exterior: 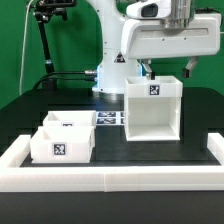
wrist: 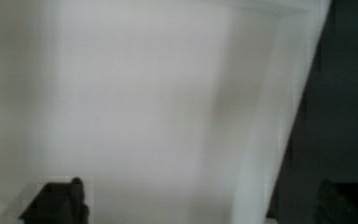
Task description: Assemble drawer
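Hanging above the shell (exterior: 152, 112), the jaws stand wide apart.

**Colours and patterns, workbench items**

- Tall boxy white plastic shell (exterior: 152, 115): plain white, with one black-and-white square tag (exterior: 154, 90) on its front.
- Nearer small white plastic tray (exterior: 45, 148) and farther small white plastic tray (exterior: 78, 121): white, each with a black-and-white tag.
- Thin flat marker board (exterior: 110, 118): white with black-and-white tags.
- Long low rail (exterior: 100, 179): white.
- Table (exterior: 110, 148): black.
- Robot arm (exterior: 165, 40): white.
- Gripper (wrist: 202, 203): black fingertips (wrist: 59, 200).
- Backdrop (exterior: 18, 50): green.
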`<action>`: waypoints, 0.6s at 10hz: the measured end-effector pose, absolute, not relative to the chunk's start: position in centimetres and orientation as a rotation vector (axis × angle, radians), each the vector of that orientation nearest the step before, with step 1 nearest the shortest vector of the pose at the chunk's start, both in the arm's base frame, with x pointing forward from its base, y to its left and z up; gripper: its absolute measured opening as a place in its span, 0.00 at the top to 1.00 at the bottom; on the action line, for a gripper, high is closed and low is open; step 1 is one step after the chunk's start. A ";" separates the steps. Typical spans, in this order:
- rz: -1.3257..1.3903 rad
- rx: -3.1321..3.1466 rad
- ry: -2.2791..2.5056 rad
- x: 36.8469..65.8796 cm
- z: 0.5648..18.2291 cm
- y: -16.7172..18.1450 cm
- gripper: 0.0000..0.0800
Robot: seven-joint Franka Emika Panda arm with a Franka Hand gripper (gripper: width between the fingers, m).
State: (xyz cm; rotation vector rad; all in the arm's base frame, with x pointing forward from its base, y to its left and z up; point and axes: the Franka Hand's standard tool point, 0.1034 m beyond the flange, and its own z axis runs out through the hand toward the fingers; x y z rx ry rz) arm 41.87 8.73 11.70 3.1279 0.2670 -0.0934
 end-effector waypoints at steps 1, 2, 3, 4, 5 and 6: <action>-0.103 3.132 0.238 41.8 11.1 9.1 0.19; -0.110 3.134 0.227 41.8 10.7 9.2 0.19; -0.087 3.132 0.239 41.7 10.0 9.2 0.19; -0.091 3.122 0.260 41.5 9.3 9.3 0.19; -0.088 3.120 0.261 41.6 9.3 9.3 0.25; -0.090 3.121 0.259 41.6 9.3 9.4 0.25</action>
